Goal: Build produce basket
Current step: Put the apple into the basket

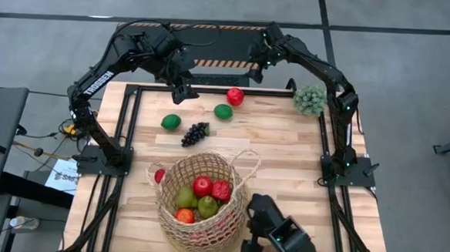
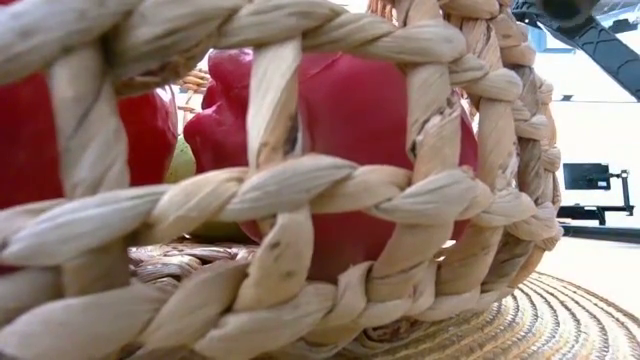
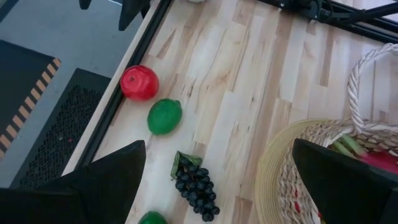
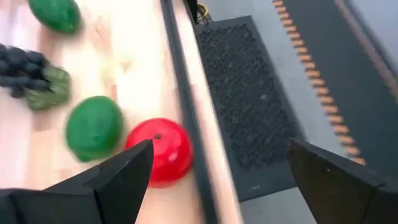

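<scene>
**Light, smooth fruit; a springy basket half filled**

The produce still loose lies at the far side of the table [image 1: 286,145]: a red apple [image 1: 235,96] by the far edge, a green lime [image 1: 223,111] just beside it, a dark grape bunch [image 1: 195,134] nearer the middle, and a second lime [image 1: 171,122] to its left. These look like hollow moulded toys, so I judge them light, rigid and rather slick. The round ones would best be pinched across their widest part. The apple's glossy skin may slip or roll if it is caught off centre. The grapes are knobbly with a leafy top, giving the fingers more purchase along the cluster's narrow width.

The basket [image 1: 201,206] stands at the near edge. It is tan open-weave wicker of thick twisted strands with thin loop handles. It probably flexes a little and is easily nudged. Inside it are red and green fruits, among them a pear [image 1: 185,197]. One small red fruit [image 1: 159,175] sits outside against its left wall.

The right gripper [image 1: 256,72] hangs over the table's far edge near the apple, its fingers spread wide with nothing between them. The left gripper [image 1: 182,91] hovers near the far-left edge, likewise spread and empty. A pale green spiky ball [image 1: 310,99] rests at the far right corner.
</scene>
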Tool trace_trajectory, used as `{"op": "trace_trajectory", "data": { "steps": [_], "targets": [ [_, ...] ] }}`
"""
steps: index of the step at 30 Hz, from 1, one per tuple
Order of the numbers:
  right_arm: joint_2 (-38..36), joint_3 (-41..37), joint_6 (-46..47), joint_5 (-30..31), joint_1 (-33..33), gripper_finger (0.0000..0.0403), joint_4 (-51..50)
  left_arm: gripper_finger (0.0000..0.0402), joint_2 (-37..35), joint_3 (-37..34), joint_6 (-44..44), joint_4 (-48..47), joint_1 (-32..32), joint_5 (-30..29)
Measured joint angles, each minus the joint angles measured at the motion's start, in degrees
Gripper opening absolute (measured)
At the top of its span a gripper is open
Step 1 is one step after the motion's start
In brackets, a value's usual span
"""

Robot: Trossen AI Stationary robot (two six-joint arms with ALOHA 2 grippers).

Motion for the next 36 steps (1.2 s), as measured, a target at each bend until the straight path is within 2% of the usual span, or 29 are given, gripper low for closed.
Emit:
{"op": "trace_trajectory", "data": {
  "steps": [6, 11, 17, 22, 32, 36],
  "targets": [
    [4.6, -0.7, -4.9, 1.6, 3.7, 0.0385, 2.9, 0.0389, 0.0, 0.0, 0.0, 0.0, 0.0, -0.3],
    [5.2, -0.5, -7.0, 2.0, 3.9, 0.0385, 5.8, 0.0389, 0.0, 0.0, 0.0, 0.0, 0.0, -0.7],
    [5.8, -0.7, -9.4, 1.0, 3.7, 0.0383, 0.1, 0.0389, 0.0, 0.0, 0.2, 0.0, 0.0, -0.9],
    [6.5, -0.7, -13.3, 0.9, 3.6, 0.0382, 1.6, 0.0389, 0.0, -0.1, 0.9, 0.3, 0.0, -1.0],
    [6.5, -0.7, -15.5, -2.2, 3.7, 0.0382, 0.5, 0.0389, 0.1, -8.2, 1.2, 3.0, -0.4, 0.7],
    [6.5, -0.7, -16.7, -2.6, 3.6, 0.0381, 0.9, 0.0389, 0.0, -9.2, 0.7, 5.0, -0.5, 0.9]
  ]
}}
